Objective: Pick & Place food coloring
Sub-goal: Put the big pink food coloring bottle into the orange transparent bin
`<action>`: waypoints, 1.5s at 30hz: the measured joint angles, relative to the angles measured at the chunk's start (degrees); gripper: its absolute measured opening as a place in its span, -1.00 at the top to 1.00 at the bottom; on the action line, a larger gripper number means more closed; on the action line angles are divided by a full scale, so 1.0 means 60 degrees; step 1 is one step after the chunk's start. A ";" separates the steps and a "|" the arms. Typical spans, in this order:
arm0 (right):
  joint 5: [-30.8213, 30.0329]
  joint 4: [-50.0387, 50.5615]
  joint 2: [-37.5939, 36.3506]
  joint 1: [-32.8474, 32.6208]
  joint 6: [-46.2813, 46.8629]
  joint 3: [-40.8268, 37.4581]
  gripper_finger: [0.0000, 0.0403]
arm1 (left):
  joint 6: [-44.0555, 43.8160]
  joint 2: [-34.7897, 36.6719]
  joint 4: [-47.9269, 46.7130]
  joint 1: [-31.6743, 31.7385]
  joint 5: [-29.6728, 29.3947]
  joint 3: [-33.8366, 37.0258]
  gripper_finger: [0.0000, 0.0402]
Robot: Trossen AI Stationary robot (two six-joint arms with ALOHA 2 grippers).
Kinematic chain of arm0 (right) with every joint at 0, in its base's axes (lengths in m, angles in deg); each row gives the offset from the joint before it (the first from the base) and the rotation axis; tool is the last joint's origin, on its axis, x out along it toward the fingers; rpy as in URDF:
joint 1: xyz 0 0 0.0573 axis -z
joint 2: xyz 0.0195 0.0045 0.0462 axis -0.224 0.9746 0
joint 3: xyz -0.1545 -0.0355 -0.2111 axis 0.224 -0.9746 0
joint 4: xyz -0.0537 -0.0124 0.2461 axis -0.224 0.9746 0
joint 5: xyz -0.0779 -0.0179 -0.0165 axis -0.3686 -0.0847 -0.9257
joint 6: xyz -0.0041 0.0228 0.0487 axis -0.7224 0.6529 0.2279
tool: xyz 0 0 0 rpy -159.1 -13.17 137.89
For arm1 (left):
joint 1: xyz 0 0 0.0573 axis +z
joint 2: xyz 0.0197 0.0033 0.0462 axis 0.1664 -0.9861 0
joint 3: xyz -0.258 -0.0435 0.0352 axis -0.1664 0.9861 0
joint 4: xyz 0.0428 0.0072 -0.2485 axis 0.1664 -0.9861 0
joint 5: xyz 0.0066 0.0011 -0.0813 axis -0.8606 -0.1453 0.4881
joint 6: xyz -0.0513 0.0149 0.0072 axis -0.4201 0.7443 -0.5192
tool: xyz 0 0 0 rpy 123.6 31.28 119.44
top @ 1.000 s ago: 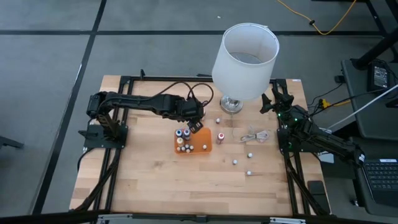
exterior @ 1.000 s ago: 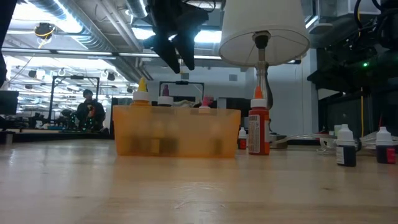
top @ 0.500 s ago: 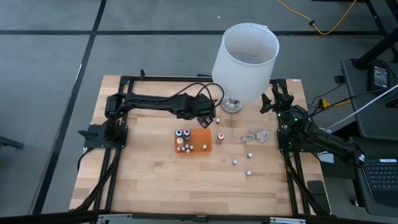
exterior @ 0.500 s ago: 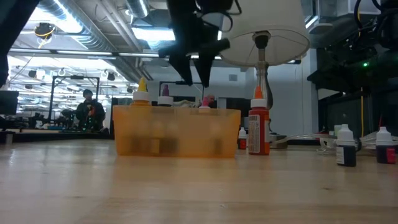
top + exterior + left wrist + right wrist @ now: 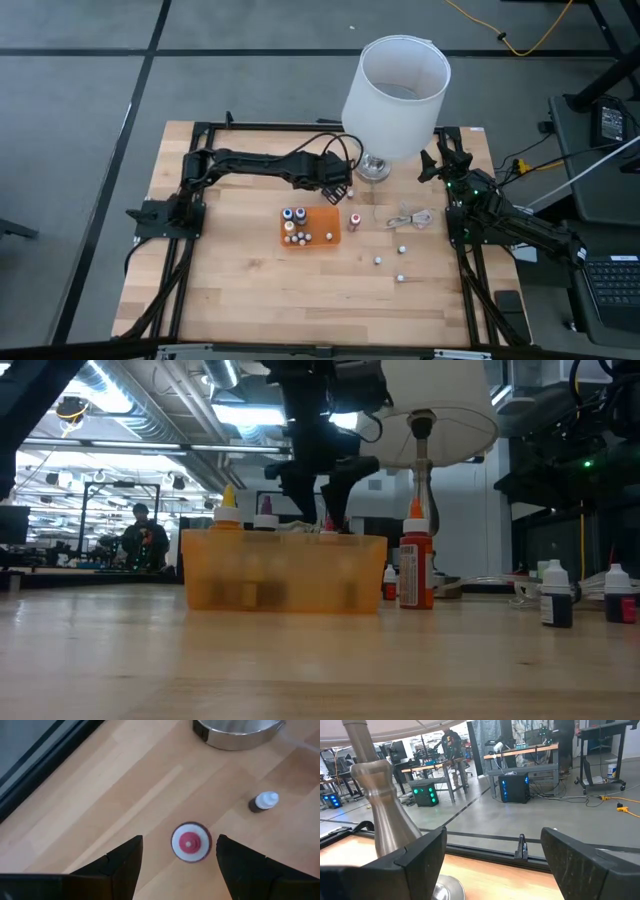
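Observation:
My left gripper (image 5: 177,857) is open and hangs over the table between the orange tray (image 5: 322,224) and the lamp base (image 5: 372,168). Its fingers stand on either side of an upright food coloring bottle with a pink-red cap (image 5: 191,842), without touching it. A dark bottle with a white cap (image 5: 263,802) lies just beyond. Several bottles stand in the tray (image 5: 285,570). A red bottle (image 5: 354,218) stands right of the tray, and more lie scattered (image 5: 378,261). My right gripper (image 5: 492,855) is open, parked at the far right edge (image 5: 440,165).
A tall lamp with a white shade (image 5: 395,90) stands at the far edge, its metal base (image 5: 235,730) close to my left gripper. A coiled white cable (image 5: 410,218) lies right of the red bottle. Bare wood stretches along the near side (image 5: 300,300).
My left gripper has moved from above the tray toward the far right, toward the lamp base, and has come down behind the tray's far side. The bottles and tray have stayed where they were.

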 joint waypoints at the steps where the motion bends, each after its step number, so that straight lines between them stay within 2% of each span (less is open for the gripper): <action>1: -0.0004 0.0000 0.0000 0.0000 0.0000 0.0000 -0.61 | 0.0106 -0.0028 0.0087 0.0032 0.0026 0.0000 -0.21; 8: 0.0000 0.0003 0.0000 0.0000 0.0000 0.0003 -0.61 | 0.0418 -0.0336 0.0481 0.0136 0.0333 0.0002 -0.21; 19: 0.0000 0.0000 -0.0003 -0.0003 0.0000 0.0001 -0.61 | 0.0418 -0.0334 0.0775 0.0135 0.0591 0.0700 -0.21; 33: -0.0003 0.0000 -0.0003 0.0000 0.0000 0.0003 -0.61 | 0.1184 -0.0334 0.1197 0.0063 0.0631 0.0674 -0.19; 37: 0.0000 0.0000 -0.0001 0.0000 0.0000 0.0000 -0.61 | 0.1261 -0.0334 0.1151 0.0070 0.0602 0.0669 -0.08; 45: 0.0000 0.0002 -0.0003 -0.0001 0.0000 0.0003 -0.61 | 0.1253 -0.0291 0.1070 -0.0007 0.0702 0.0630 0.37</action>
